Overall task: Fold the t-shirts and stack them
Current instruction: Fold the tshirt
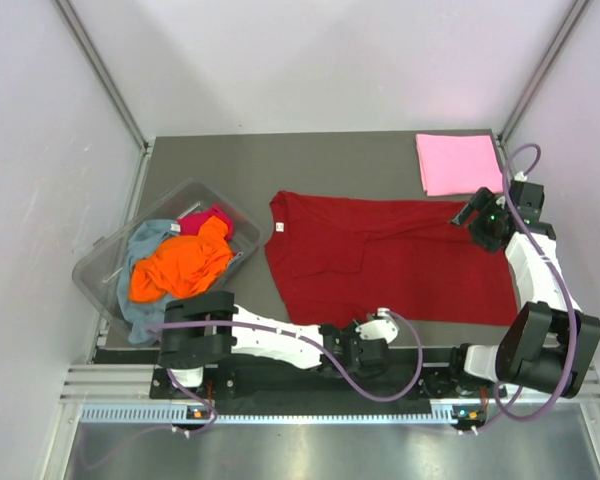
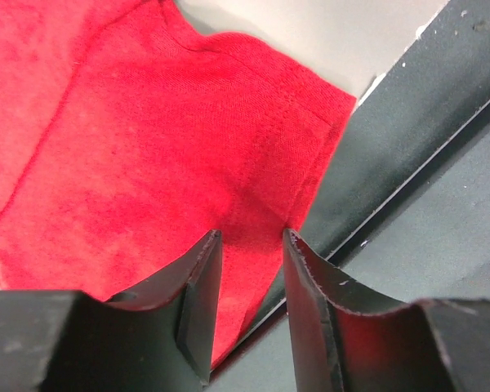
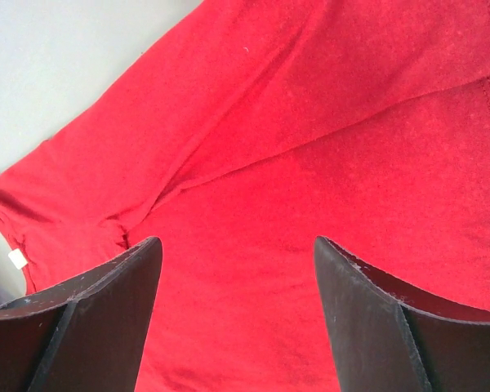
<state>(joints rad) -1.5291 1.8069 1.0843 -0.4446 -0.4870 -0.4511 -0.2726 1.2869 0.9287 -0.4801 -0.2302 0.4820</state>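
The dark red t-shirt [image 1: 380, 255] lies spread flat across the middle of the table, its white neck label [image 1: 281, 228] towards the left. My left gripper [image 1: 378, 322] sits low at the shirt's near hem. In the left wrist view that gripper [image 2: 251, 234] is open, with a corner of the red cloth [image 2: 147, 139] lying under and between the fingers. My right gripper [image 1: 470, 215] hovers over the shirt's far right corner. The right wrist view shows it [image 3: 237, 241] wide open above the red cloth [image 3: 310, 147], holding nothing. A light pink t-shirt [image 1: 458, 163] lies folded at the back right.
A clear plastic tub [image 1: 100, 262] at the left holds orange [image 1: 180, 265], grey-blue [image 1: 145, 240] and magenta [image 1: 208, 220] shirts. The table's dark front edge [image 2: 408, 106] runs right beside the left gripper. Grey walls enclose the table.
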